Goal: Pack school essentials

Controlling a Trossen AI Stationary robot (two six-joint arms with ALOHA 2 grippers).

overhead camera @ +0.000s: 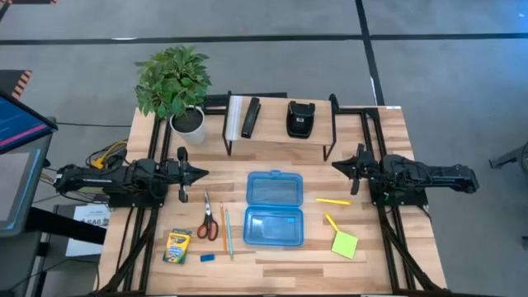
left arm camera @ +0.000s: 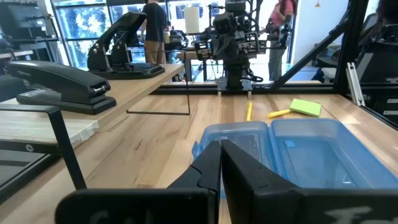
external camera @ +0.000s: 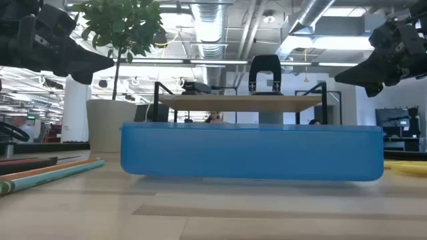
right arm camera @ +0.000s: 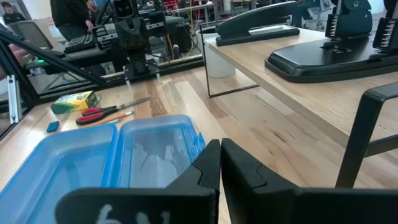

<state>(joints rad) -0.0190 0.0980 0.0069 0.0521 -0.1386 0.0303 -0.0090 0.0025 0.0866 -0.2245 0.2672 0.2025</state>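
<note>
Eraser (overhead camera: 207,257) beside crayon box (overhead camera: 176,246)

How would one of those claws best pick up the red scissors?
Probably from straight above, with the left claw, pinching across the narrow blades just above the handles. The red scissors lie flat, blades pointing away, with pencils close beside, so little side room.

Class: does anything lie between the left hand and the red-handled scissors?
Nothing visible does. The left hand hangs above bare table, and the red-handled scissors lie just beyond it, left of the open blue case.
</note>
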